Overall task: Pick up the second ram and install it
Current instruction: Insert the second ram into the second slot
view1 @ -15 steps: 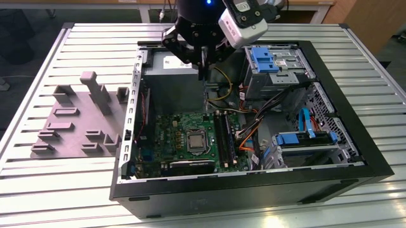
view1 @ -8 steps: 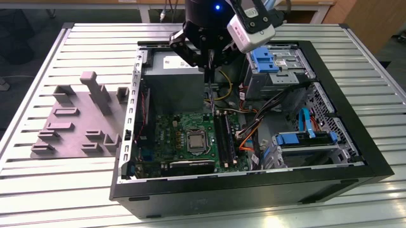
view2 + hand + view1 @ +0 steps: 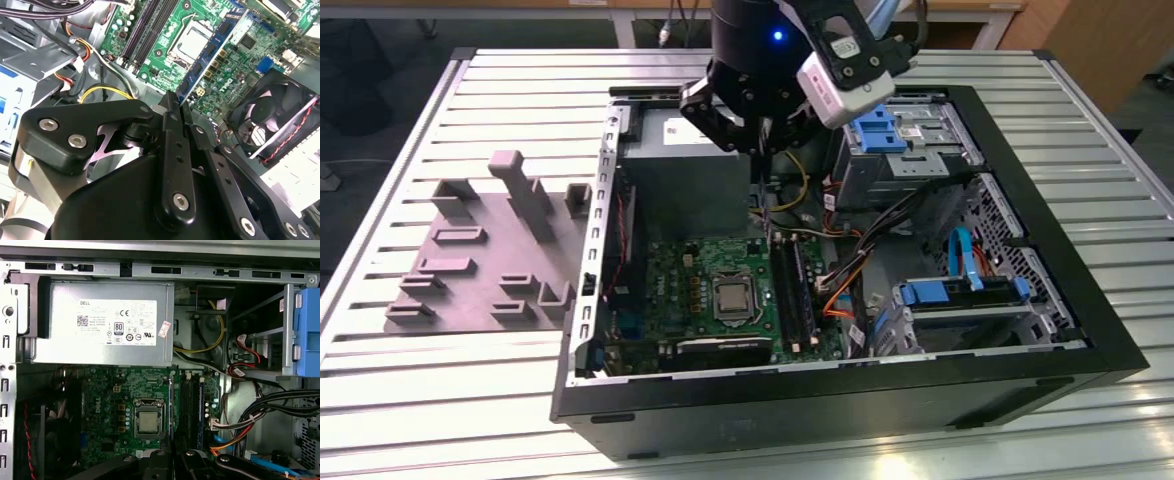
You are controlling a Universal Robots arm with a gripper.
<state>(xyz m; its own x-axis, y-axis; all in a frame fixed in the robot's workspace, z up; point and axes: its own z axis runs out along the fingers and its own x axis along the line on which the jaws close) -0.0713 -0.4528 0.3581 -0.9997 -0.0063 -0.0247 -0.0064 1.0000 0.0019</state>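
Well ahead of the jaws, on the grey power box (image 3: 100, 351): a big white label (image 3: 117, 322) with a bold dark name, a square code, a round badge with a number and rows of tiny signs. At that box's corner, a small tilted white and red sticker (image 3: 164, 330), too small to read. Nearer the jaws, on the green board (image 3: 97, 390), tiny white letters.
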